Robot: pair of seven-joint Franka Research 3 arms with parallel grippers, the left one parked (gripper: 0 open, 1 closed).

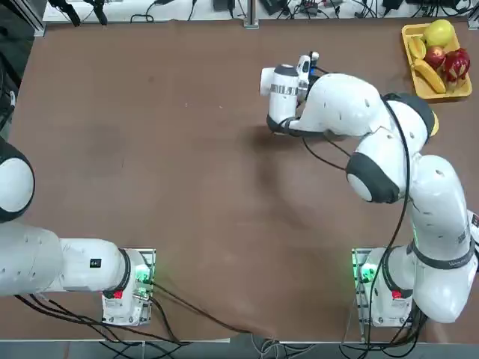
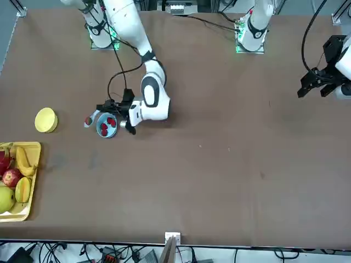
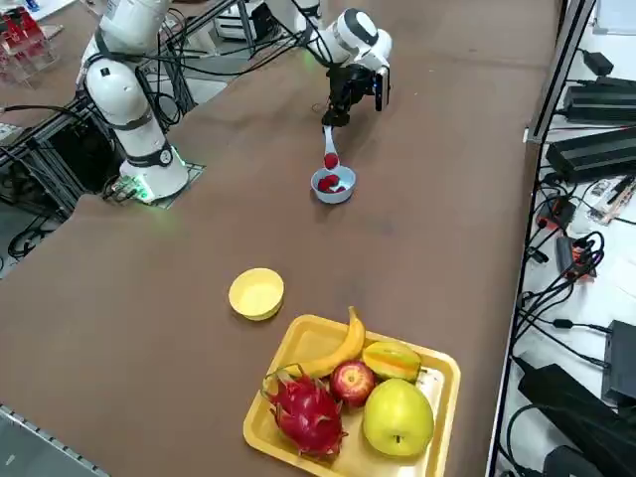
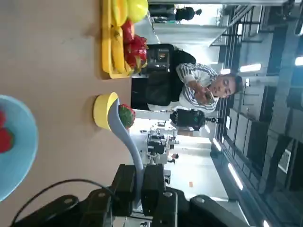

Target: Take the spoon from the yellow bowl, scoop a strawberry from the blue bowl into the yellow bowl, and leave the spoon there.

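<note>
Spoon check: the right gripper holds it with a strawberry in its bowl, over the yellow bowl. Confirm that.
Wrong place. The spoon, loaded with a strawberry and held by the right gripper, is beside the blue bowl; the yellow bowl sits well apart, as the right side view shows.

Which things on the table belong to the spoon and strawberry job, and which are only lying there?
Part of the job:
- spoon, held in the shut right gripper, carrying a strawberry
- blue bowl, still with strawberries inside
- yellow bowl, standing apart from the blue bowl

Just lying about:
- yellow fruit tray with banana, apple and other fruit
</note>
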